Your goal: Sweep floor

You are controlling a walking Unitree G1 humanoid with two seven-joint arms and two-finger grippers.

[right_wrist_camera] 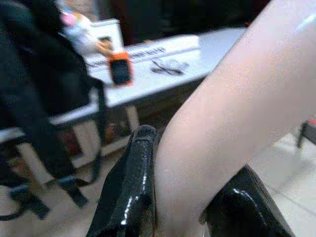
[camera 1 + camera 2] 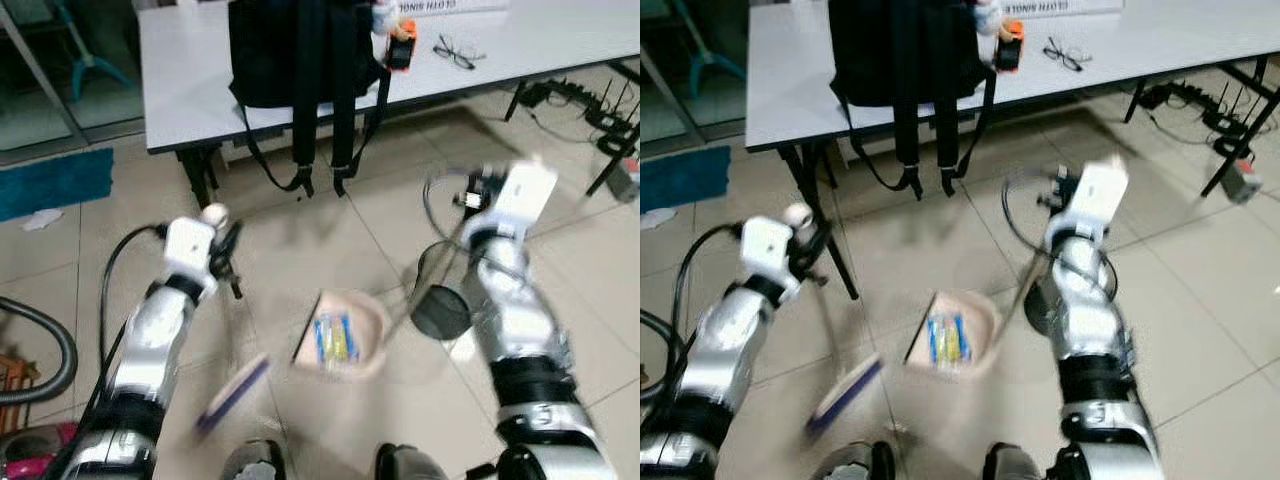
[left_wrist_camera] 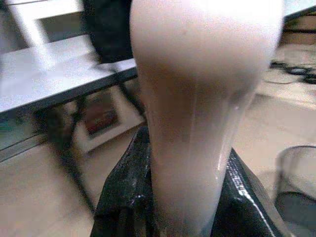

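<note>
On the tiled floor (image 2: 300, 260) near the white table (image 2: 190, 90), we clamp the broom (image 2: 232, 392) in the left gripper (image 2: 228, 262) and the dustpan (image 2: 345, 338) handle in the right gripper (image 2: 470, 200), both apparently light, stiff, slippery plastic, best held mid-handle.

It looks like an office or workroom: a white surface (image 2: 190, 80) carries a black backpack (image 2: 300, 50) and glasses (image 2: 458, 52), above a tiled floor (image 2: 330, 250) with cables (image 2: 575, 100).
</note>
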